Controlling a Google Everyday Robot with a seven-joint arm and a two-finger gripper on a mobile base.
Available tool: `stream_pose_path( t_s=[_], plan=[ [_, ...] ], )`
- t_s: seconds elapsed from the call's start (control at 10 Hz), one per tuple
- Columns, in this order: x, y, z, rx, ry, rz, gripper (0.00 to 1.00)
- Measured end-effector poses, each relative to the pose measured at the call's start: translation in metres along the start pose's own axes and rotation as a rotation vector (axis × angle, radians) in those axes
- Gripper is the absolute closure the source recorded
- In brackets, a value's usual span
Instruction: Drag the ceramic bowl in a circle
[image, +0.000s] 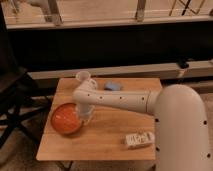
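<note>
Dim, warm, lit mostly from above.
Brightest along the pale floor behind the railing; nearly black in the band below; softly glossed on the white arm; shaded around the gripper, low at the right rim of the ceramic bowl.

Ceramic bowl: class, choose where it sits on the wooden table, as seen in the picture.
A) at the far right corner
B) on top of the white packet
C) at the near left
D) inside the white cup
C: the ceramic bowl lies at the near left of the wooden table, with the pincer at its right rim and the white cup farther back.
</note>
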Motion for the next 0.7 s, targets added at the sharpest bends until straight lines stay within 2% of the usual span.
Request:
stream_pose_path(
  t_s=[0.7],
  plan=[
    [-0.0042,-0.0064,0.0031,0.011,-0.018,0.025,1.0]
  ],
)
